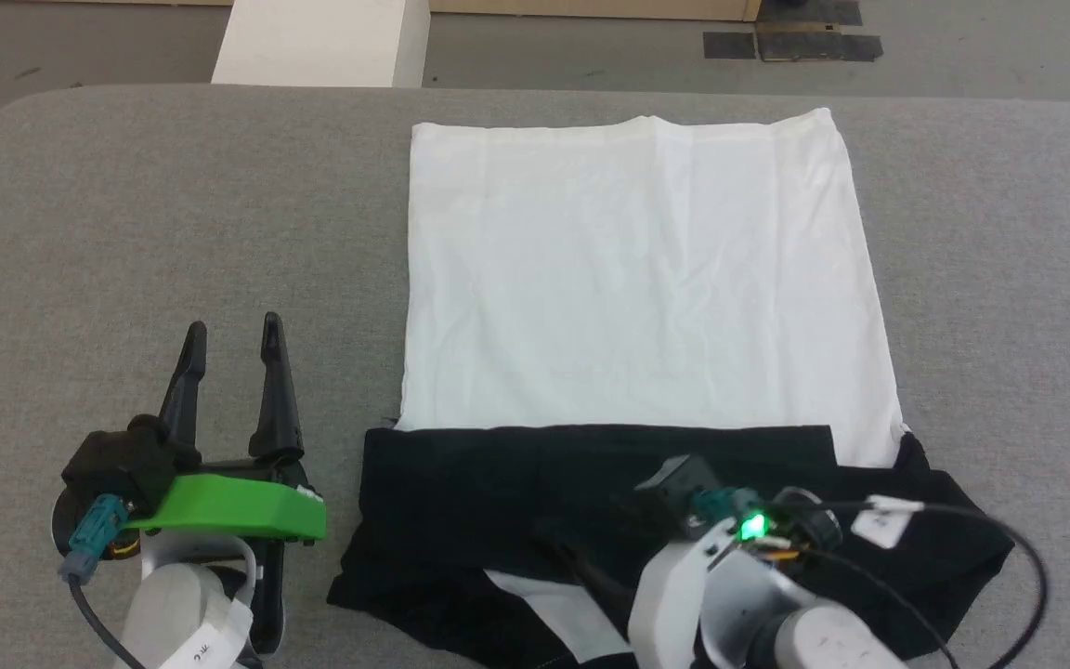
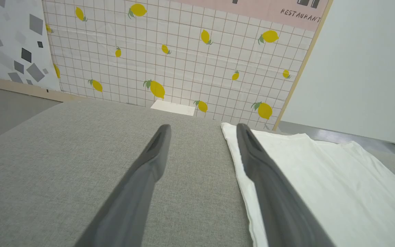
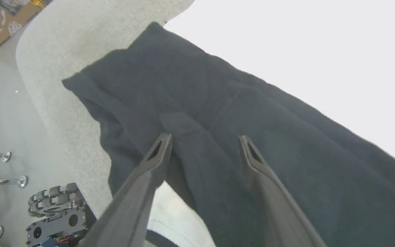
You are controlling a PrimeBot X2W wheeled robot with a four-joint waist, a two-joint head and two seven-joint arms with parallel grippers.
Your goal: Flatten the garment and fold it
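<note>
Two long black sleeves (image 1: pixel 516 474) lie folded across the near end of the soft white cotton raglan garment (image 1: pixel 637 279), flat on the grey cloth-covered table (image 1: pixel 126 232). It looks light and limp, so it is best pinched at hem corners. Right gripper (image 3: pixel 204 140) hovers spread-fingered over the sleeves, holding nothing. Left gripper (image 1: pixel 233 339) is spread too, beside the garment.

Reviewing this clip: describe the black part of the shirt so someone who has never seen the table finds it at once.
On the grey cloth-covered table, the garment lies right of centre as a flat white rectangle. Along its edge nearest the robot runs the black sleeve band, under the open right gripper. Unlike the smooth white part, it is dark and rumpled.
</note>
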